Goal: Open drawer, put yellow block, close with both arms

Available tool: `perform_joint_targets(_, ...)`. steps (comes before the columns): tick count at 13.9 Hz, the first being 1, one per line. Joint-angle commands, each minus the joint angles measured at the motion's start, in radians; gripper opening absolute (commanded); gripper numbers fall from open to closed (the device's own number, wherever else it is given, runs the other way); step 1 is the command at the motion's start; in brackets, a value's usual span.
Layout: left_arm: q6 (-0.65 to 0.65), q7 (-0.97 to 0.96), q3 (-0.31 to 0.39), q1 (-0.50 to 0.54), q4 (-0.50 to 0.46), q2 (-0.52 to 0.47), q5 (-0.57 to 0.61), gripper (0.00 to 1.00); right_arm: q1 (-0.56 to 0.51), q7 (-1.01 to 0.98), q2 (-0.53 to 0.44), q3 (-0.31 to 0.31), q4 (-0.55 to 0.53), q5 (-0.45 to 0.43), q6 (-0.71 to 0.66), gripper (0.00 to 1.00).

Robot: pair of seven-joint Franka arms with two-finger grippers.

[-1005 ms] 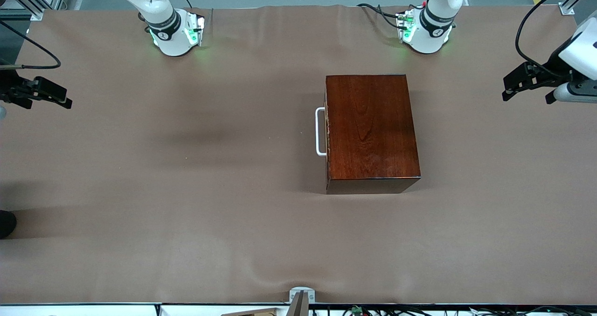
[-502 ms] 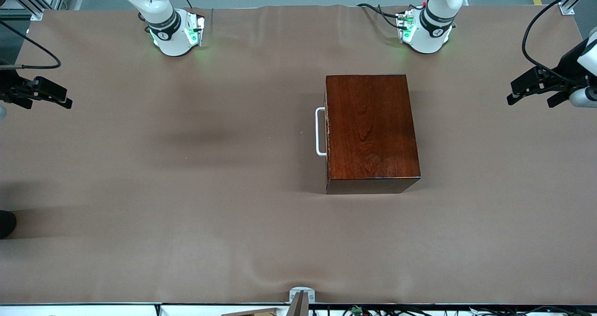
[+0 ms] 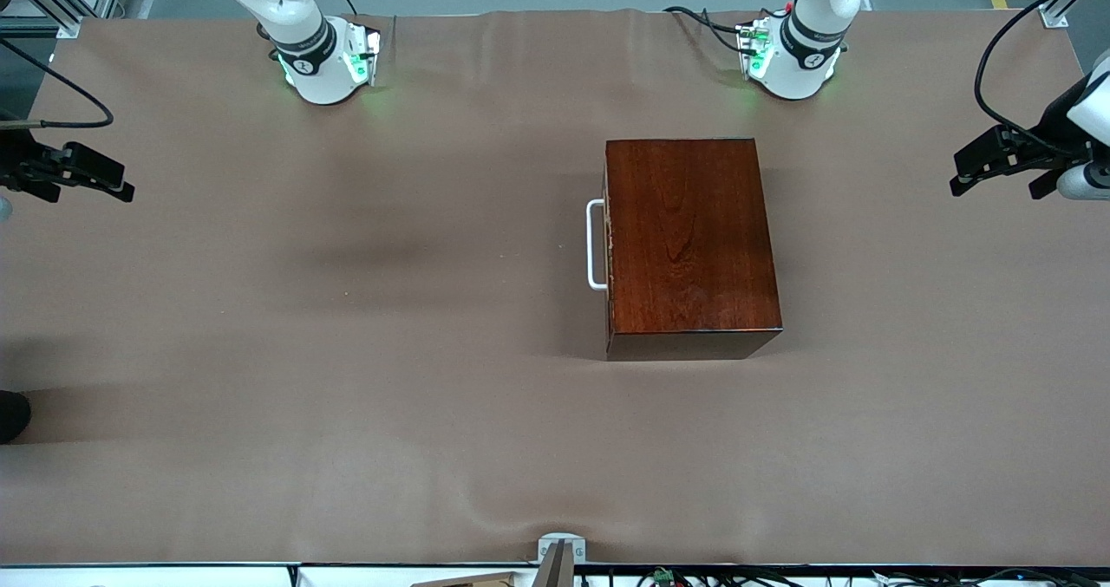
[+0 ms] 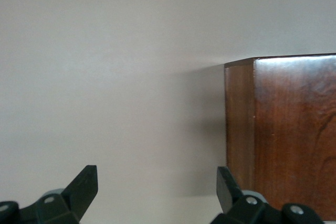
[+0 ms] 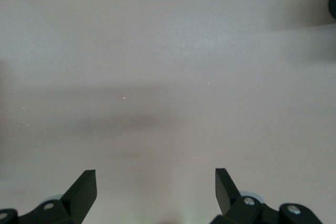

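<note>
Black fingers of the right gripper (image 3: 117, 184) stand apart, holding nothing; it hangs over the table (image 3: 347, 353) at the right arm's end. Its wrist view shows both fingertips (image 5: 84, 184) spread, with only bare cloth below.

Toward the left arm's end sits the wooden drawer box (image 3: 689, 240). The drawer is pushed in flush. Its white handle (image 3: 595, 244) is on the face that looks toward the right arm's end, and the handle's long axis runs from nearer the front camera to farther from it.

No yellow block is visible on the table or in either gripper.

The left gripper (image 3: 993, 190) hangs over the table's edge at the left arm's end, jaws open and holding nothing. Its wrist view shows the box's plain corner (image 4: 239, 124) past the spread fingers.

Judgement: the handle faces the right gripper, which is well apart from it. The left gripper faces only the handleless end.

A shut drawer with no block in sight fits either a block already enclosed or one yet to arrive; the pictures do not settle which.
</note>
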Motion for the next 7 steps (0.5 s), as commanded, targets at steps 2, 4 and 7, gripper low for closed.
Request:
perform_joint_targets(2,-0.004,0.009,-0.003,-0.008,0.009,0.003,0.039,1.0,-0.008,-0.001,-0.009,0.01,0.004,-0.009,-0.01,1.0)
perform_joint_targets(4,-0.004,0.009,-0.006,-0.008,0.01,0.005,0.048,1.0,-0.008,-0.001,-0.009,0.01,0.004,-0.009,-0.008,1.0)
perform_joint_targets(7,-0.005,0.009,-0.006,-0.008,0.009,0.005,0.048,1.0,-0.008,0.001,-0.007,0.01,0.004,-0.009,-0.008,1.0)
